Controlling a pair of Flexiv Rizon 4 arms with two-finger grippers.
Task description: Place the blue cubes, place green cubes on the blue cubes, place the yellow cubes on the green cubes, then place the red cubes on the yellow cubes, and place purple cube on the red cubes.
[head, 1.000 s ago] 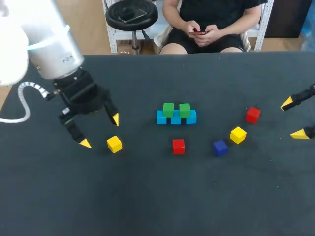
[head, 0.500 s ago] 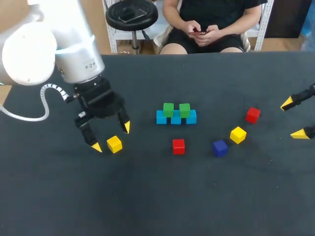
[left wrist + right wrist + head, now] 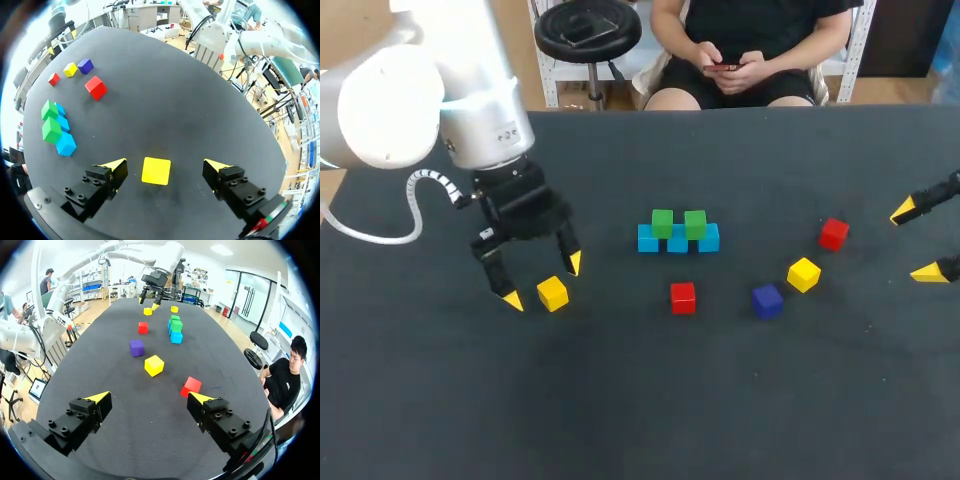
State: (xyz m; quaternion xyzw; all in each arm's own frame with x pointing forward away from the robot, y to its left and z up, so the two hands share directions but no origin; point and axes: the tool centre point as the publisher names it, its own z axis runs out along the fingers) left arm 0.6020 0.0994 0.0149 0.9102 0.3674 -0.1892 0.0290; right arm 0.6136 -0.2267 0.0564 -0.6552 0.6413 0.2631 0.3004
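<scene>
Left tool [image 3: 543,281] hung released astride yellow cube [image 3: 552,293] — on table [image 3: 620,400], 8 o'clock of stack [image 3: 678,240]. Cube looked rigid, light, maybe slick — pinch flat opposite faces, mid-height. Right tool [image 3: 915,242] released, 3 o'clock edge.

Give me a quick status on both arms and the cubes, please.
Left gripper open, fingers either side of yellow cube, not touching. Right gripper open, far right, holding nothing. Two green cubes on blue row. Nothing in the way.
</scene>
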